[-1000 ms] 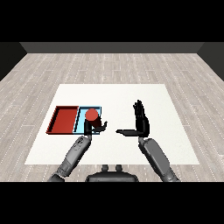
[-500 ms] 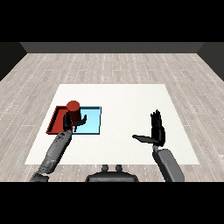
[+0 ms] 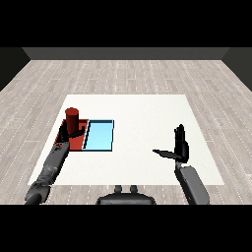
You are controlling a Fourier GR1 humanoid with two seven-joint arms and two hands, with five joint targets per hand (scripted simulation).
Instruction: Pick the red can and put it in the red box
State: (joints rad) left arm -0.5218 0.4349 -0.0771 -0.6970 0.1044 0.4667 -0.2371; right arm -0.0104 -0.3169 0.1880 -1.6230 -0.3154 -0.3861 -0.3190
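Note:
The red can stands upright over the red tray at the table's left. My left hand is curled round the can's lower part, so the can's base is hidden. Whether the can rests on the tray floor or hangs just above it cannot be told. My right hand is far to the right over bare table, fingers straight up and thumb spread to the left, holding nothing.
A light blue tray lies right beside the red tray, on its right side. The white table stretches wide between the trays and my right hand. Grey wood floor surrounds the table.
My left hand has carried the red can leftward from over the blue tray to over the red tray. My right hand has drawn back to the right and nearer to me.

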